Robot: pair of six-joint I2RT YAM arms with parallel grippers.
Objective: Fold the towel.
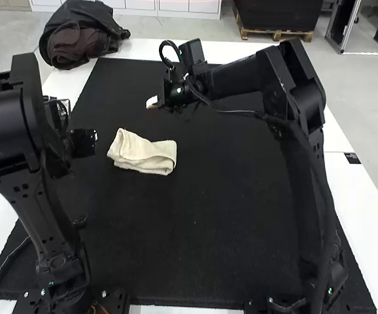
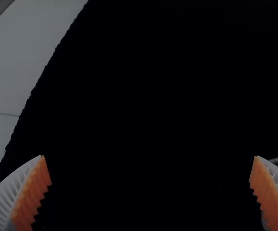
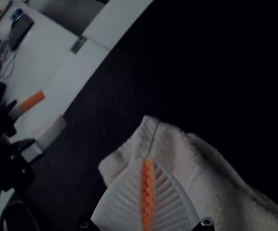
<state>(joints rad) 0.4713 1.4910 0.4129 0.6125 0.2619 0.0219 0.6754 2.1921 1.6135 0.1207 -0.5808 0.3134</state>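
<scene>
"What's in the high view?"

"A white desk [image 1: 359, 203] with a big black mat [image 1: 228, 196] on it. A dark soft bundle [image 1: 74, 33] sits at the desk's eleven o'clock corner. The cream towel [image 1: 143, 154] is on the mat, at ten o'clock from the middle. It's folded over itself, a bit crooked."

"And the grippers?"

"The left gripper [image 1: 84, 142] is at nine o'clock from the towel. The right gripper [image 1: 153, 103] is up at twelve o'clock from it."

"Now the left wrist view?"

"Its orange pads [image 2: 31, 195] are wide apart, with black mat between. The mat's edge is bumpy. Past it is white desk with a thin line across. A little bit of towel peeks out by one finger."

"And the right wrist view?"

"Those pads are together, pressed on each other. The towel is behind them, soft and wrinkly, on the mat. Beyond the mat, there's white desk again."
</scene>
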